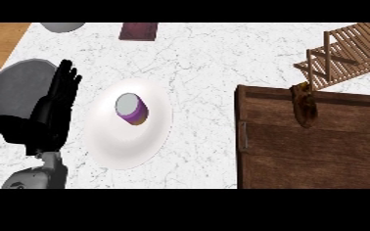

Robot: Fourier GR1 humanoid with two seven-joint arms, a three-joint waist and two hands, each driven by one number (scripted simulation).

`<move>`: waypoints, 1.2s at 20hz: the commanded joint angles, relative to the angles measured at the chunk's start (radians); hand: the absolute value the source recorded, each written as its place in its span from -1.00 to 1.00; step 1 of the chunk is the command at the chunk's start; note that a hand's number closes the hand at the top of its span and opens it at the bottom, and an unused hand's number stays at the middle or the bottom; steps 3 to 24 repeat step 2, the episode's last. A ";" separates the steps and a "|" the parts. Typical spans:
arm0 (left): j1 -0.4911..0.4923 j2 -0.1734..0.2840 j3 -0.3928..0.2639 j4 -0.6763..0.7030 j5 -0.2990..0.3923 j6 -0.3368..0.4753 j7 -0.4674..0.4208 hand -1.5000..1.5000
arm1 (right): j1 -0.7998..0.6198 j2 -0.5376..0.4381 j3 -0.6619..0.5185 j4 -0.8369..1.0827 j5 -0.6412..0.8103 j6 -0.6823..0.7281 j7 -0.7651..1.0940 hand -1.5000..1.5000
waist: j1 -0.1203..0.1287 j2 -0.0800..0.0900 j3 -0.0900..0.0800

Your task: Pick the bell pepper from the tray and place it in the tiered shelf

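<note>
The robot's left hand (pixel 54 110) rests open, fingers straight, at the counter's left edge beside a white plate (pixel 115 147) bearing a purple cup (pixel 130 108). Right of them lies the dark wooden tray (pixel 303 147), a brownish object (pixel 304 105) that may be the bell pepper on its far rim. Beyond stands the slatted tiered shelf (pixel 339 54); the right hand is out of sight.

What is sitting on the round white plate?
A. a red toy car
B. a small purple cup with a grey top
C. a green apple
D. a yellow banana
B: a small purple cup with a grey top sits on the round white plate, a little above its middle, to the right of the robot's black left hand.
</note>
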 commanded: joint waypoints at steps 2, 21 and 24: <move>-0.010 0.005 0.005 -0.009 0.014 -0.009 0.014 0.00 | 0.033 -0.028 -0.020 -0.009 -0.020 0.053 -0.019 -1.00 | 0.011 0.000 0.001; -0.010 0.005 0.005 -0.009 0.014 -0.009 0.014 0.00 | 0.033 -0.028 -0.020 -0.009 -0.020 0.053 -0.019 -1.00 | 0.011 0.000 0.001; -0.010 0.005 0.005 -0.009 0.014 -0.009 0.014 0.00 | 0.033 -0.028 -0.020 -0.009 -0.020 0.053 -0.019 -1.00 | 0.011 0.000 0.001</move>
